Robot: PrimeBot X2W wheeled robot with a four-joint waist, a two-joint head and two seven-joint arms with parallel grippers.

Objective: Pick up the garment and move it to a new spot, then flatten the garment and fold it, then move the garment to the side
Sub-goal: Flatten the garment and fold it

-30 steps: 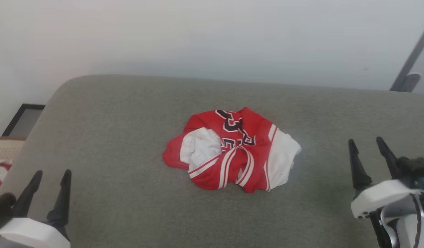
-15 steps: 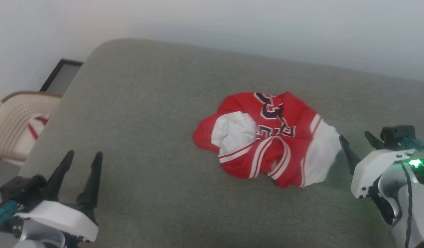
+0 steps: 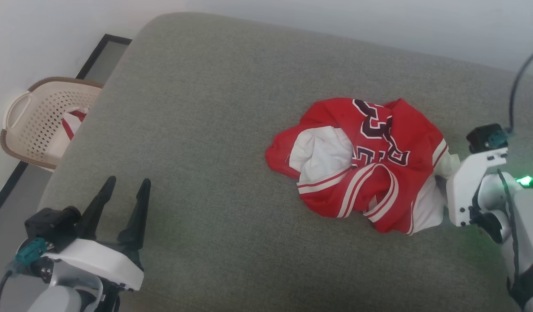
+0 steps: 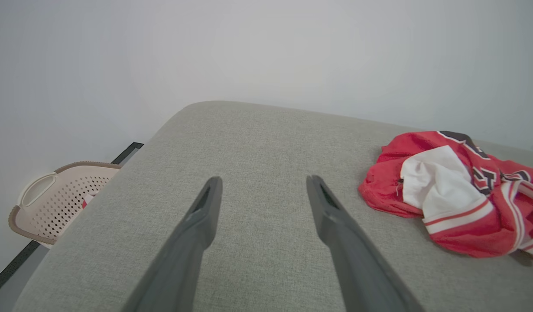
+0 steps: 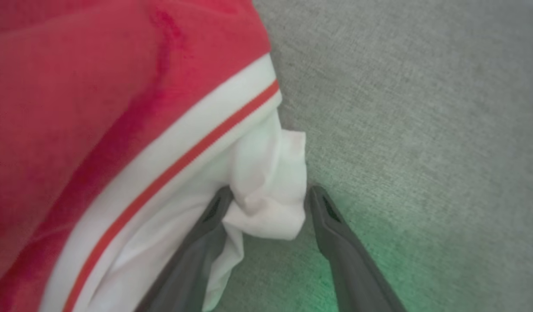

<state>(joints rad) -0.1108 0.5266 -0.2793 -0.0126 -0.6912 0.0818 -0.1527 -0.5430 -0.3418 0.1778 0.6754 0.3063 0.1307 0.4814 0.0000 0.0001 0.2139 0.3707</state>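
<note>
The garment (image 3: 362, 160), a red jersey with white sleeves, striped trim and black lettering, lies crumpled on the grey cushion (image 3: 206, 108). It also shows at the right of the left wrist view as the garment (image 4: 448, 195). My right gripper (image 5: 268, 193) is open at the garment's right edge, its two fingers straddling a bunched fold of white sleeve (image 5: 266, 173). In the head view its fingertips are hidden by the cloth and its white housing (image 3: 470, 190) shows. My left gripper (image 3: 128, 182) stands open and empty over bare cushion, well left of the garment; its fingers frame bare cushion in the left wrist view.
A beige perforated laundry basket (image 3: 37, 125) with red-and-white cloth in it sits on the floor beyond the cushion's left edge, also seen as the basket (image 4: 54, 199). A pale wall runs behind the cushion. A dark cable (image 3: 515, 86) hangs near the right arm.
The camera has swung, shifting the whole picture. My right gripper has closed in on the garment's right edge, and its fingers now straddle the white sleeve fold. The garment's shape is unchanged.
</note>
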